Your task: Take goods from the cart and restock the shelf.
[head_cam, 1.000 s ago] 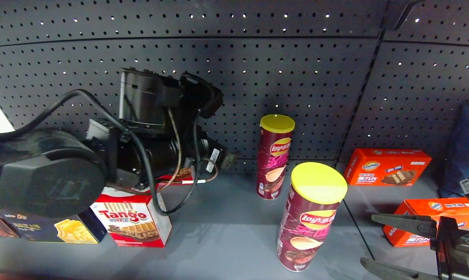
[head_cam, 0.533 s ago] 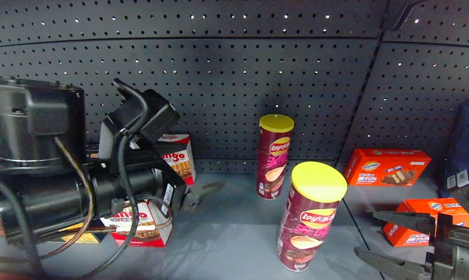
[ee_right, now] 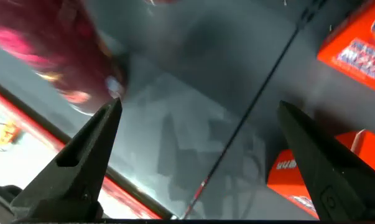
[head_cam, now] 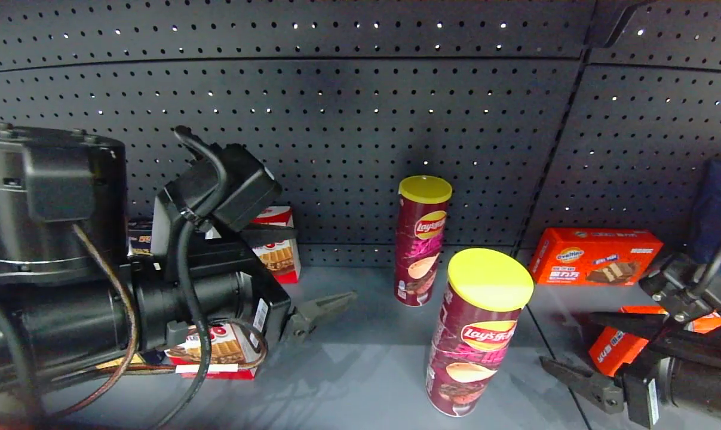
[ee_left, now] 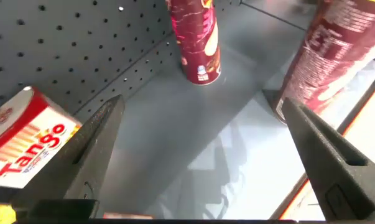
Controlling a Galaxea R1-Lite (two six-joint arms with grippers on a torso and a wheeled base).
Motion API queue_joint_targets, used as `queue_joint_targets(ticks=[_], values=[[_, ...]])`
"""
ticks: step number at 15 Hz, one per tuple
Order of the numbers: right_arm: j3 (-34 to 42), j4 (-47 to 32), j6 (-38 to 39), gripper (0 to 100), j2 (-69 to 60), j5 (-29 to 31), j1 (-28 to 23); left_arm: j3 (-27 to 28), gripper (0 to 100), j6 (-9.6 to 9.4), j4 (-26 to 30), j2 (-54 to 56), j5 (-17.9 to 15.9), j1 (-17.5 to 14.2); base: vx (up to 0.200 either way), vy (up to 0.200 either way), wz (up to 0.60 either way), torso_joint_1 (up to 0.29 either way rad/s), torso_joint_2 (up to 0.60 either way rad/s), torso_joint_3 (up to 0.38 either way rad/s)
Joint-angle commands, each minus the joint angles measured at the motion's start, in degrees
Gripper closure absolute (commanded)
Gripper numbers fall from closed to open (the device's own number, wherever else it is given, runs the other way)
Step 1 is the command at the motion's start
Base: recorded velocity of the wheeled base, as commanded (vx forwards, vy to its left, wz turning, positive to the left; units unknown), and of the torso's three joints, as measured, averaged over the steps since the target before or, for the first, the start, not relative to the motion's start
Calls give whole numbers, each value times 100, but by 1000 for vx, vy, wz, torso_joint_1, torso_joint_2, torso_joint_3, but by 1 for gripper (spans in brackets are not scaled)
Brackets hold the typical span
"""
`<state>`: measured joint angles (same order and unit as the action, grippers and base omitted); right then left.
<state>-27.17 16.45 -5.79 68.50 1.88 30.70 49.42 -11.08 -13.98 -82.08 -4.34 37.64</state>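
Hiding most of the front wafer box (head_cam: pixel 217 352), the left arm (head_cam: pixel 67 286) lies low across the left of the shelf (head_cam: pixel 348 370), pointing toward the middle. Its cables cross the box, so only a corner and a strip of the face show. The rear wafer box (head_cam: pixel 279 251) stands against the pegboard (head_cam: pixel 360 119), partly covered by the arm's camera mount. The right arm (head_cam: pixel 689 370) comes in from the right edge, cut off by the frame, and covers much of the front orange box (head_cam: pixel 614 349). The rear orange box (head_cam: pixel 596 255) lies in plain sight near the pegboard. A blue bag (head_cam: pixel 718 209) is cut off at the right edge.

The left gripper (head_cam: pixel 303 272) hangs just above the shelf, jaws wide apart and holding nothing. In its wrist view it (ee_left: pixel 201 104) faces the rear can (ee_left: pixel 196 43). The right gripper (head_cam: pixel 566 339) slants down toward the bare shelf between the front can (head_cam: pixel 476 334) and the orange boxes, jaws spread and empty. In its wrist view that can (ee_right: pixel 50 56) is a blur.

Both cans stand upright on the shelf, the rear one (head_cam: pixel 423 239) by the pegboard, the front one nearer the edge.
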Motion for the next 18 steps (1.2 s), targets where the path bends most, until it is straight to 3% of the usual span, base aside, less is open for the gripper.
queue_joint_targets(ticks=[1,18], values=[[37,-1,-10,0,296,41,-2,112,0,1,1,-265,3,-3,0,0,0,0,0,0],[-157,52,-54,0,911,-126,288,-82,0,-8,-280,-616,-5,24,0,0,0,0,0,0]])
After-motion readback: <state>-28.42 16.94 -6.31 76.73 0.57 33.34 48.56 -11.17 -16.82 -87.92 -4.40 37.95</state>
